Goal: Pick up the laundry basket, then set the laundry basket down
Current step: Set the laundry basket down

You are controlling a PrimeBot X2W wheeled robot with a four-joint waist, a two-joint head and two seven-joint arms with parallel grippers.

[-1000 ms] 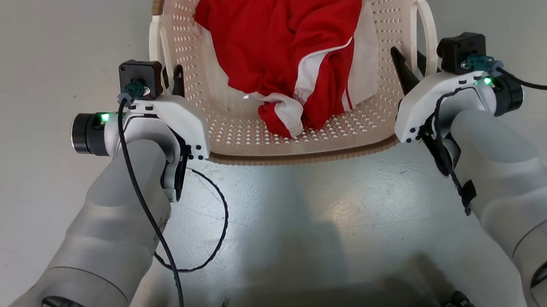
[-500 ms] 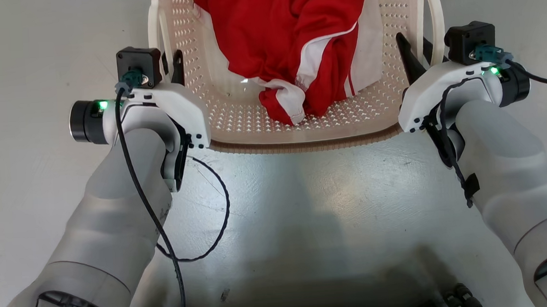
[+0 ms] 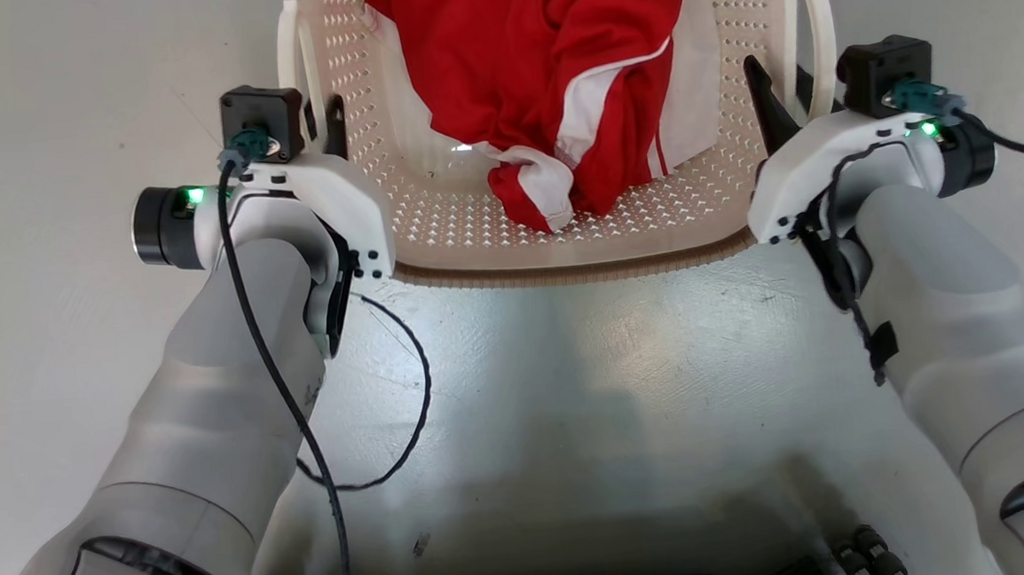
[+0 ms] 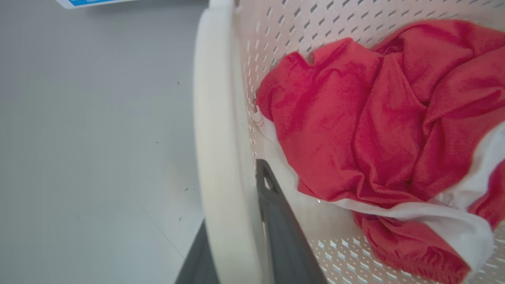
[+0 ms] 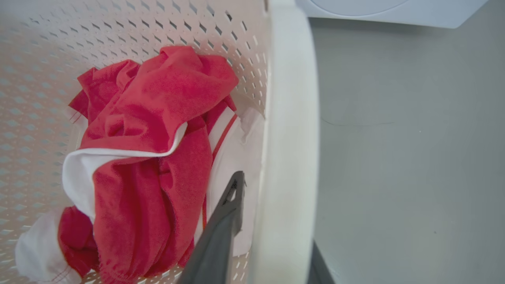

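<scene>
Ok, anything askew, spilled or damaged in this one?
Nothing stands out. The laundry basket looks level and intact, held at its two sides by the left gripper and right gripper, and the red and white clothing lies inside it.

A crumpled red garment (image 3: 552,72) with white trim and lining lies bunched in folds. The glossy grey floor (image 3: 572,390) carries dark specks. A white appliance (image 5: 378,10) stands at the floor's far edge.

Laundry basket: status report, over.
Left gripper, right gripper clamp white loop handles. Cream-white perforated plastic laundry basket holds red-and-white garment. White appliance beyond.
</scene>
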